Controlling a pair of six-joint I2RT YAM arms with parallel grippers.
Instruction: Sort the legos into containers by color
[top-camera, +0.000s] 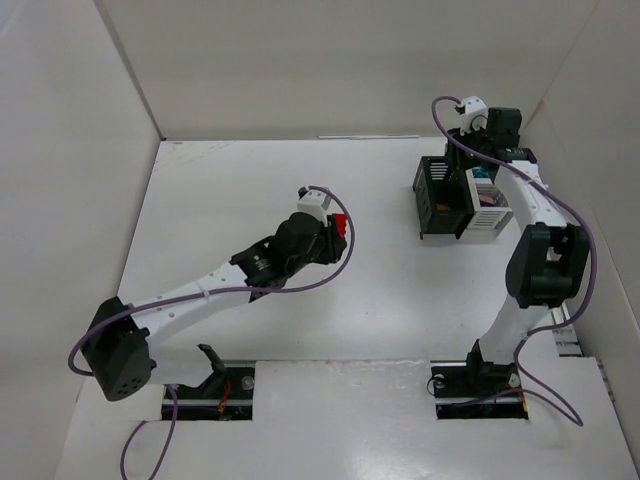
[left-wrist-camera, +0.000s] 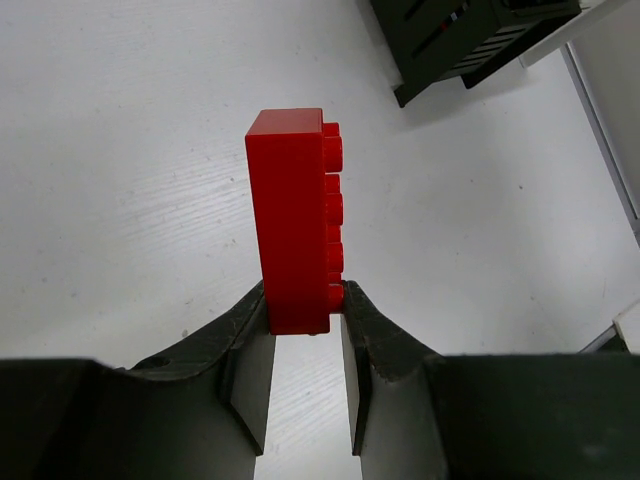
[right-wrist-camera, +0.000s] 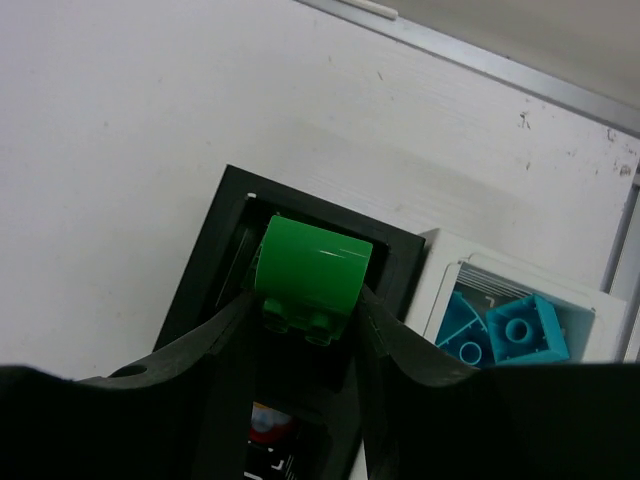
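The left hand (left-wrist-camera: 305, 310) is clamped on one end of the red lego (left-wrist-camera: 292, 220), above the bench (left-wrist-camera: 120, 150); the right hand (right-wrist-camera: 305, 312) pinches a green lego (right-wrist-camera: 310, 265) over a black container (right-wrist-camera: 210, 275); both legos look light, rigid and slick, best squeezed across flat sides

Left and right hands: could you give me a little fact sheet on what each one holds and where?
left hand: shut on red brick
left hand position: over the table, apart from the bins
right hand: shut on green brick
right hand position: over the black bin
white bin: teal bricks inside
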